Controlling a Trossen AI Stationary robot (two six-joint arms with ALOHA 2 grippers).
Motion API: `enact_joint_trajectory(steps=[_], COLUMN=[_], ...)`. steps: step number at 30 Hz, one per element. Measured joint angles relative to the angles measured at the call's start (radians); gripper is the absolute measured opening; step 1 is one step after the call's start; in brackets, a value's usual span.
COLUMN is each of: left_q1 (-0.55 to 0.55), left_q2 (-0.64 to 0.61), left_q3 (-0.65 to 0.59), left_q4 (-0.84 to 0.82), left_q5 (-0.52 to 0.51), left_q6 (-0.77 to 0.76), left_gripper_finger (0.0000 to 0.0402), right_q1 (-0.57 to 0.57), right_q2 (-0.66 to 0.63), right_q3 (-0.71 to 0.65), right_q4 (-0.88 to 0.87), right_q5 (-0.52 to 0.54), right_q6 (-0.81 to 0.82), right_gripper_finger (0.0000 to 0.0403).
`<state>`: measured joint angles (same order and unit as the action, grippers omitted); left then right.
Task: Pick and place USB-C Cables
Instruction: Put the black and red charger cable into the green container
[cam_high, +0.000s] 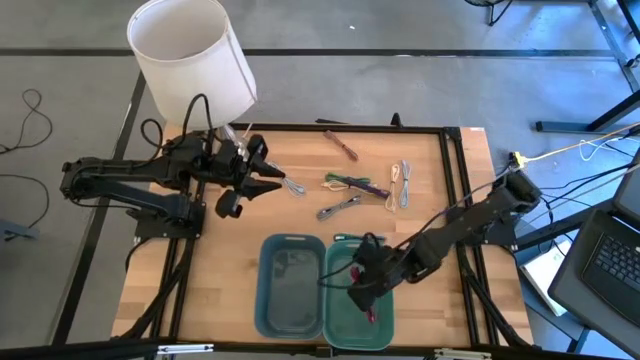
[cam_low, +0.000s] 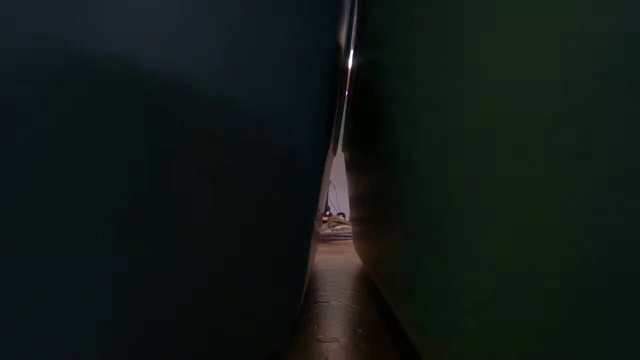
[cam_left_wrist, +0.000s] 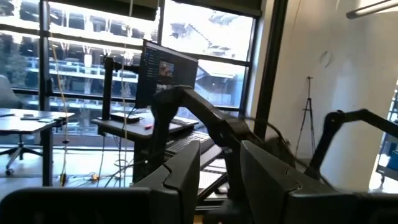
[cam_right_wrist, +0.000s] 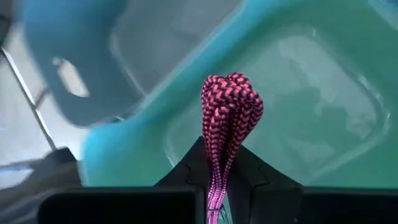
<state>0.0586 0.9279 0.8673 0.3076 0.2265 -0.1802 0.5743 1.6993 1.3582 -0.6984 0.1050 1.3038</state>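
Observation:
My right gripper (cam_high: 366, 298) (cam_right_wrist: 219, 163) is shut on a pink-and-black braided USB-C cable (cam_right_wrist: 229, 102) over the inside of the green tray (cam_high: 342, 325) at the table's near edge. Its fingers slant down. My left gripper (cam_high: 277, 181) (cam_left_wrist: 219, 154) stands open above the table's left part and points toward the right; nothing shows between its fingers. A grey cable (cam_high: 296, 187) lies just past its fingertips. More cables lie on the wood: a brown one (cam_high: 341, 144), a green-and-purple one (cam_high: 352, 182), a grey one (cam_high: 339, 207) and pale ones (cam_high: 401, 186). My right gripper pinches the bundled pink cable between its two fingers, on the strands just below the folded loop end (cam_right_wrist: 217, 140). The bundle runs along the fingers, and its loop end (cam_right_wrist: 231, 93) sticks out past the fingertips. The fingers slant down from the table's right, over the green tray.
A blue tray (cam_high: 268, 300) stands beside the green one, on its left. A large white cylinder (cam_high: 190, 55) stands at the far left corner. In the low view the two trays' walls (cam_low: 150, 180) fill the picture, leaving only a narrow slit.

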Motion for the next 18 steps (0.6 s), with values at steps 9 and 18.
enact_joint_trajectory(steps=[9, 18], left_q1=[0.0, 0.0], left_q2=[0.0, -0.003], left_q3=[0.0, 0.0], left_q4=[0.003, 0.01], left_q5=[-0.005, 0.087], left_q6=[-0.019, -0.019], left_gripper_finger=[0.0102, 0.0102], right_q1=[-0.032, -0.092], right_q2=[0.127, 0.214], right_q3=[0.0, 0.0], right_q4=[0.059, 0.04], right_q5=[-0.056, -0.092], right_q6=[0.027, -0.01], right_gripper_finger=[0.0027, 0.0027])
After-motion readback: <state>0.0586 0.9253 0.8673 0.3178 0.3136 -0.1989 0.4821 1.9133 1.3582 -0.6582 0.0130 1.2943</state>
